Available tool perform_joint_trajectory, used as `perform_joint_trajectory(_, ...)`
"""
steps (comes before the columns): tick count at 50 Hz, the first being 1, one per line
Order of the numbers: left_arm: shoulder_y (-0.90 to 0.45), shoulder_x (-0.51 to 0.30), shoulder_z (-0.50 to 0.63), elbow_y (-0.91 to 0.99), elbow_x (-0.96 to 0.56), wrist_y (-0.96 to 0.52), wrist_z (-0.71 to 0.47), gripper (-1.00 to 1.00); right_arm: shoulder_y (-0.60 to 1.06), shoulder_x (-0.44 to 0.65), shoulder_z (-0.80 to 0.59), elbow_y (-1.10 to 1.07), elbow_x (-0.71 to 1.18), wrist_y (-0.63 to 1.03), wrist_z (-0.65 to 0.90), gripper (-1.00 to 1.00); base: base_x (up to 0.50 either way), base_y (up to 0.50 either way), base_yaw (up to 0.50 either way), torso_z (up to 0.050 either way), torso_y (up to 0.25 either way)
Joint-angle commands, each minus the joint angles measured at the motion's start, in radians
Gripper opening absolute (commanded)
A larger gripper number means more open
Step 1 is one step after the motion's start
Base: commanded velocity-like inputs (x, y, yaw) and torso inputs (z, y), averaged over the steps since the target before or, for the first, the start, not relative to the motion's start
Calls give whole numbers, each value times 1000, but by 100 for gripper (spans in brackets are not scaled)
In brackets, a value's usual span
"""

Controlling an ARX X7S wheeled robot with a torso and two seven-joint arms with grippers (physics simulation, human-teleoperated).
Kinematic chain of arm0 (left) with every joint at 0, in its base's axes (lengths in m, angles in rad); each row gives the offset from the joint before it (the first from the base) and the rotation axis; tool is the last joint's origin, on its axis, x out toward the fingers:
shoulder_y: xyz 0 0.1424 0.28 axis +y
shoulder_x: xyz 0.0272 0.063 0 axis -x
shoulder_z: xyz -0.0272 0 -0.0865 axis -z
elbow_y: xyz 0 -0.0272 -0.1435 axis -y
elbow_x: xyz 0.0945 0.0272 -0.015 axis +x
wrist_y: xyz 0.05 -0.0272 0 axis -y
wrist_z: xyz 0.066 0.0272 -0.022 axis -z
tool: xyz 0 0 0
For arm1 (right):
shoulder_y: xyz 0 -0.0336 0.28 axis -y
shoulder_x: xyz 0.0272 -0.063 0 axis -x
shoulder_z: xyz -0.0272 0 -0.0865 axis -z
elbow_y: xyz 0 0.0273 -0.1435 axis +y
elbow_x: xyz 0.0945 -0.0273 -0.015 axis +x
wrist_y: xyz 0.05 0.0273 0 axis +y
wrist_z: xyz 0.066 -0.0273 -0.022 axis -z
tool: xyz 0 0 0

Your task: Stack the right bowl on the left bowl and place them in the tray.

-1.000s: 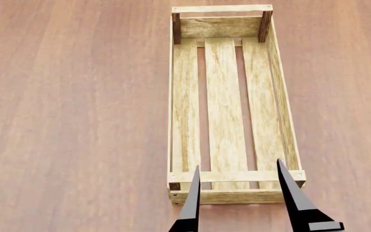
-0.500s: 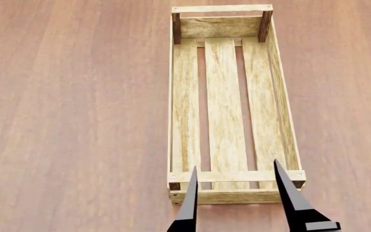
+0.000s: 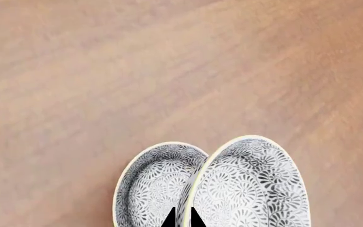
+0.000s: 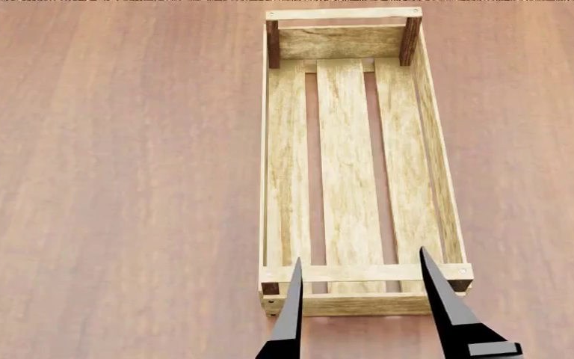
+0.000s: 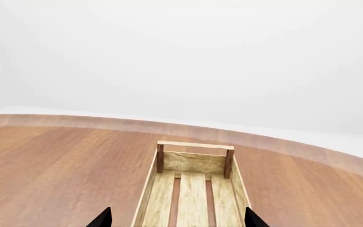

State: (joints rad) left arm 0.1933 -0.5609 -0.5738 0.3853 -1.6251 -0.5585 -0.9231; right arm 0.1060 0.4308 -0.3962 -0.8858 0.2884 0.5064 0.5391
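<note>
Noting tray (image 4: 347, 149) lying empty just ahead of right gripper (image 4: 361, 254), jaws spread wide. Pinching right bowl by its rim in left gripper (image 3: 181, 218), over left bowl. Risking slippage: thin rim hold, loosely nested pair possibly separating during carry.

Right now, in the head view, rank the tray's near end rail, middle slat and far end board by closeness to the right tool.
1. Near end rail, by the right tool's tips.
2. Middle slat, along the centre.
3. Far end board, farthest back.
</note>
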Motion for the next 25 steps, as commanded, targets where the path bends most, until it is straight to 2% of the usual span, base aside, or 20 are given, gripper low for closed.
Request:
perform_joint_trajectory(1, -19, 17, -42, -33, -1, 26, 29, -100, 4, -17, 20, 47, -5, -41, -31, 100, 0, 0, 0, 0, 0)
perform_joint_trajectory(25, 8, 19, -80, -40, -9, 39, 39, -100, 11, -14, 14, 38, 2, -31, -22, 100, 0, 0, 0, 0, 0)
